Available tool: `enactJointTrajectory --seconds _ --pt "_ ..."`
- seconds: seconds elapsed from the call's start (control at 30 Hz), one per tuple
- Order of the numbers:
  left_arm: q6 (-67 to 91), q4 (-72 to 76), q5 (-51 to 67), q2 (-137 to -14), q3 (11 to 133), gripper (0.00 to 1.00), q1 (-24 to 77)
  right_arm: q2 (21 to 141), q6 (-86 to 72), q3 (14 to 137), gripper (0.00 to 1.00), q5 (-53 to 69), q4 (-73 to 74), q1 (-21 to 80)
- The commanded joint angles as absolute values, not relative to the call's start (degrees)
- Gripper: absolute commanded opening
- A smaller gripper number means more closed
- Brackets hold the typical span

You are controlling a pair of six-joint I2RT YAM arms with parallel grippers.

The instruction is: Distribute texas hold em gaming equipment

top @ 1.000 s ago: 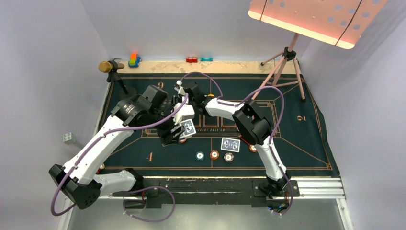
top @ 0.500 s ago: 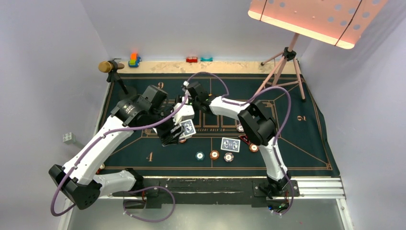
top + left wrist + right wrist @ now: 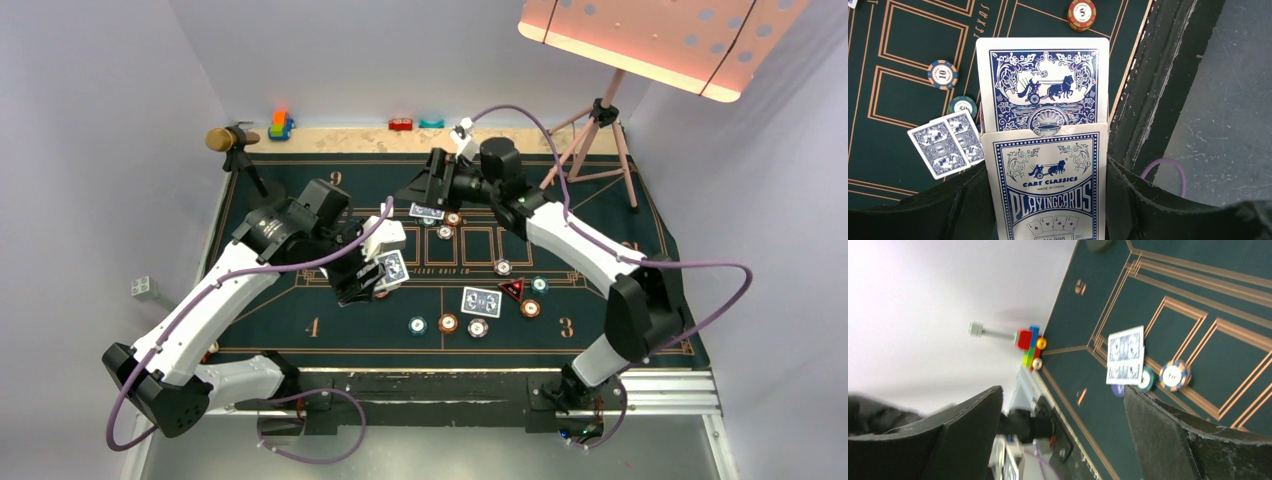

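My left gripper (image 3: 368, 272) hangs over the mat's middle left, shut on a blue and white card box (image 3: 1053, 185). A blue-backed card (image 3: 1043, 82) sticks out of the box top. My right gripper (image 3: 432, 188) reaches over the far middle of the mat, open and empty (image 3: 1063, 435). Just near of it lies a blue-backed card (image 3: 427, 211) with two chips (image 3: 449, 224) and a dark blue disc (image 3: 1118, 390) beside it. Two overlapping cards (image 3: 481, 301) lie near the front, with teal, orange and striped chips (image 3: 448, 323) in a row. A red-black triangle marker (image 3: 512, 290) lies to their right.
A gold-headed microphone (image 3: 222, 139) stands at the far left corner of the green mat (image 3: 620, 300). Toy blocks (image 3: 281, 124) sit along the back edge. A tripod (image 3: 600, 130) with a lamp panel stands at the far right. More chips (image 3: 530, 307) lie around the triangle.
The right arm swung away from the card box to the far middle of the mat and opened its jaws; a card now lies below it. The left arm stayed still.
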State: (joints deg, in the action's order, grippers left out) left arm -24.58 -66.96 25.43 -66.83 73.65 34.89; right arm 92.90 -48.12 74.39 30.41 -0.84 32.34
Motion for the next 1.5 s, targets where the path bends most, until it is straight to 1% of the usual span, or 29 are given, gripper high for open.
enactJointTrajectory --seconds 0.0,0.13,0.2,0.33,0.63,0.67,0.73,0.83,0.9,1.0,1.27,1.47 --pt "-24.18 -65.56 26.56 -65.9 74.0 0.0 34.79 87.51 -51.84 64.18 0.95 38.86 -9.78 33.01" --pt "-24.19 -65.4 26.26 -66.12 74.3 0.0 34.76 83.74 -56.67 57.33 0.97 42.93 -17.96 33.25" --pt "-24.09 -65.15 26.03 -66.18 74.28 0.0 34.78 82.31 -57.23 55.84 0.97 43.61 -19.26 34.19" --pt "-23.99 -64.76 25.56 -66.89 74.67 0.0 34.79 81.58 -55.66 56.74 0.98 43.62 -17.79 37.49" --pt "-23.99 -64.64 25.12 -68.25 76.11 0.0 34.72 84.72 -56.03 57.62 0.99 43.86 -18.71 42.29" --pt "-23.99 -64.6 25.13 -68.22 76.16 0.0 34.66 84.85 -56.07 57.39 0.97 43.78 -18.87 42.48" --pt "-24.02 -64.51 25.21 -68.21 76.21 0.0 34.71 85.15 -56.29 56.94 0.91 43.85 -19.09 42.47" --pt "-23.84 -64.43 25.46 -68.26 76.42 0.0 34.78 85.66 -56.43 56.4 0.8 43.93 -18.8 42.54" --pt "-23.79 -64.47 25.7 -68.23 76.66 0.0 34.79 85.94 -56.45 56.04 0.71 43.9 -18.72 42.54" --pt "-23.71 -64.71 25.83 -68.16 76.94 0.0 34.75 86.22 -56.55 55.9 0.61 43.99 -18.64 42.54" --pt "-23.82 -64.61 25.58 -68.04 76.82 0.0 34.75 85.45 -56.25 54.41 0.48 44.46 -18.37 42.28" --pt "-23.66 -64.6 25.74 -67.65 76.78 0.0 34.76 83.57 -56.17 52.44 0.45 44.43 -18.12 40.97"
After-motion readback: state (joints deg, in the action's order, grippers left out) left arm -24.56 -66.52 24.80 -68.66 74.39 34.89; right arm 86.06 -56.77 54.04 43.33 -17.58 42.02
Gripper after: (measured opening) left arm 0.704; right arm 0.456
